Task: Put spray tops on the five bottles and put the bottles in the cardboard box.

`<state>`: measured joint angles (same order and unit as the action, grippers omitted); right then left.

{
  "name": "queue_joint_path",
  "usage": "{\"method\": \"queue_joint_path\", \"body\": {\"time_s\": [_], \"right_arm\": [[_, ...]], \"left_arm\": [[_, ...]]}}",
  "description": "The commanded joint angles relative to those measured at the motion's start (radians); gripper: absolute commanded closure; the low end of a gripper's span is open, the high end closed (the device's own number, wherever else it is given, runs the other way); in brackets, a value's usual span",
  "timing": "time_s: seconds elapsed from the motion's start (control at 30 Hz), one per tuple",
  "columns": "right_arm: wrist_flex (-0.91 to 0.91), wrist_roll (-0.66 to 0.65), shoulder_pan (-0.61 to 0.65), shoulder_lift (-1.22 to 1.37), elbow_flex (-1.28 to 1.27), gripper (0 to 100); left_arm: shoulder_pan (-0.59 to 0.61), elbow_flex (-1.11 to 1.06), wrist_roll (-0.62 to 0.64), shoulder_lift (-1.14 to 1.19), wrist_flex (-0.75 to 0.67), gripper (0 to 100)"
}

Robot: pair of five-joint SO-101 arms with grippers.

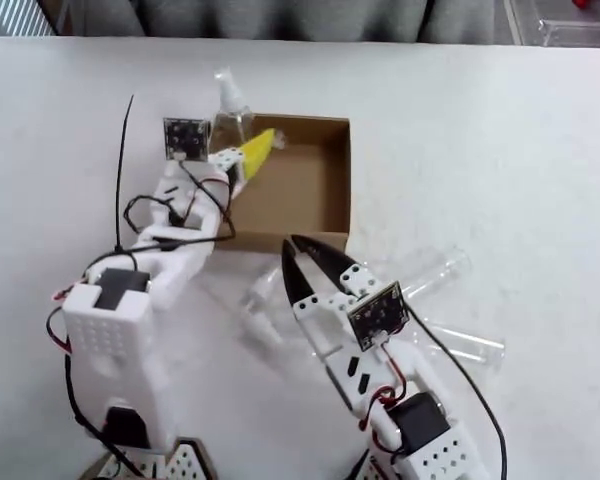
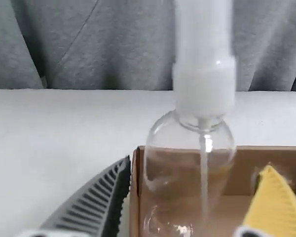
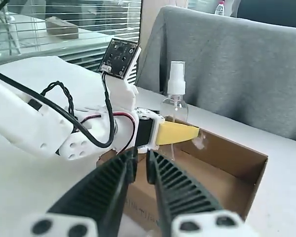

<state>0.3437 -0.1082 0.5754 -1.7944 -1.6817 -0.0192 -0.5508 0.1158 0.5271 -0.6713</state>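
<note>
By the box (image 1: 344, 180), left jaws wide around bottle (image 2: 190, 163); right jaws nearly closed, empty.

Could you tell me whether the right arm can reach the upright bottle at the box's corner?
Probably not cleanly: the left gripper straddles that bottle, its yellow finger facing the right gripper.

Spray-topped bottle (image 2: 190, 163) between spread fingers (image 2: 96, 202)

My left arm (image 1: 170, 255) is stretched way out forward, left pincer (image 2: 198, 165) spread wide, grey finger (image 2: 96, 202) on one side, yellow finger (image 2: 274, 207) on the other. Right arm (image 1: 380, 370) sits closer in, right pincer (image 3: 142, 160) nearly pinched together, gripping nothing.
</note>
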Motion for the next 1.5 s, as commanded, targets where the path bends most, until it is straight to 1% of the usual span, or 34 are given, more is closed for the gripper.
{"method": "queue_joint_path", "body": {"time_s": [0.0,0.27,0.4,0.57,0.77,0.87,1.07,1.27,1.33,1.47], "right_arm": [[-0.004,-0.012,0.002,-0.008,0.000,98.3],[-0.004,-0.012,0.002,-0.008,0.000,98.3],[-0.004,-0.012,0.002,-0.008,0.000,98.3],[-0.004,-0.012,0.002,-0.008,0.000,98.3],[-0.004,-0.012,0.002,-0.008,-0.002,98.3],[-0.004,-0.012,0.002,-0.008,-0.002,98.3],[-0.002,-0.012,0.001,-0.008,-0.003,98.3],[0.002,-0.012,0.001,-0.008,-0.005,98.3],[0.004,-0.012,0.001,-0.008,-0.005,98.3],[0.004,-0.012,-0.005,-0.008,-0.008,98.3]], "left_arm": [[-0.005,0.009,0.009,-0.018,0.002,62],[-0.004,0.006,0.012,-0.022,-0.002,62],[-0.005,-0.052,0.017,-0.114,0.000,63],[-0.013,-0.193,0.012,-0.274,0.000,63],[-0.013,-0.322,0.011,-0.401,0.002,63],[-0.005,-0.430,0.009,-0.486,0.002,63],[0.022,-0.689,0.009,-0.723,0.002,63],[0.058,-0.881,0.009,-0.978,0.003,63],[0.074,-0.922,0.009,-1.052,0.044,63],[0.122,-0.939,0.009,-1.191,0.258,63]]}}
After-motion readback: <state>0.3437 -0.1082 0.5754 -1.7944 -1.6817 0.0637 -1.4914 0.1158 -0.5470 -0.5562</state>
